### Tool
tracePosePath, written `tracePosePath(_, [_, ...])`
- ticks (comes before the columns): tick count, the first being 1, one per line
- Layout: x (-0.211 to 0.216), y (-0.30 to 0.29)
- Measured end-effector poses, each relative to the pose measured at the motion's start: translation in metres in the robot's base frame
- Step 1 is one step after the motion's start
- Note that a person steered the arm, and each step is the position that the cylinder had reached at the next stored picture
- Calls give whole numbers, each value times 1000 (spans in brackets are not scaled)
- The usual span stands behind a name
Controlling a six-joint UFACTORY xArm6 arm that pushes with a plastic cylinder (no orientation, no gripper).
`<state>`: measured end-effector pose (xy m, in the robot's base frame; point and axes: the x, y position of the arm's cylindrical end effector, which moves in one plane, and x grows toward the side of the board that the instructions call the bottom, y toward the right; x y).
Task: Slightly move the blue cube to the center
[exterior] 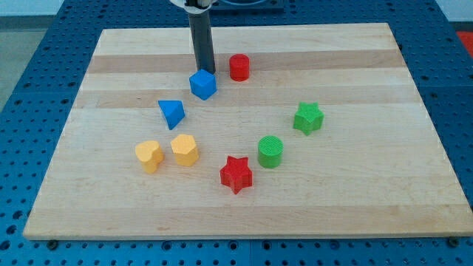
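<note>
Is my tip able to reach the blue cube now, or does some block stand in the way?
Probably yes. My tip stands right at the blue cube's top side, with nothing between them. The red cylinder sits apart, to the view's right.

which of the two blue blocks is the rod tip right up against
The blue cube, at the view's top: my tip sits at its upper edge. The blue triangular block lies apart, lower and further left.

Dark rod's tip point(205, 71) touching the top edge of the blue plastic cube point(202, 85); red plastic cylinder point(239, 67) just right.
</note>
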<state>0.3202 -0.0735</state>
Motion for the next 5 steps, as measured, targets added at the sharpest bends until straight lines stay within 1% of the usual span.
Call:
tracePosePath(1, [-10, -19])
tracePosePath(2, [0, -62])
tracePosePath(4, [37, -137])
tracePosePath(5, [69, -166])
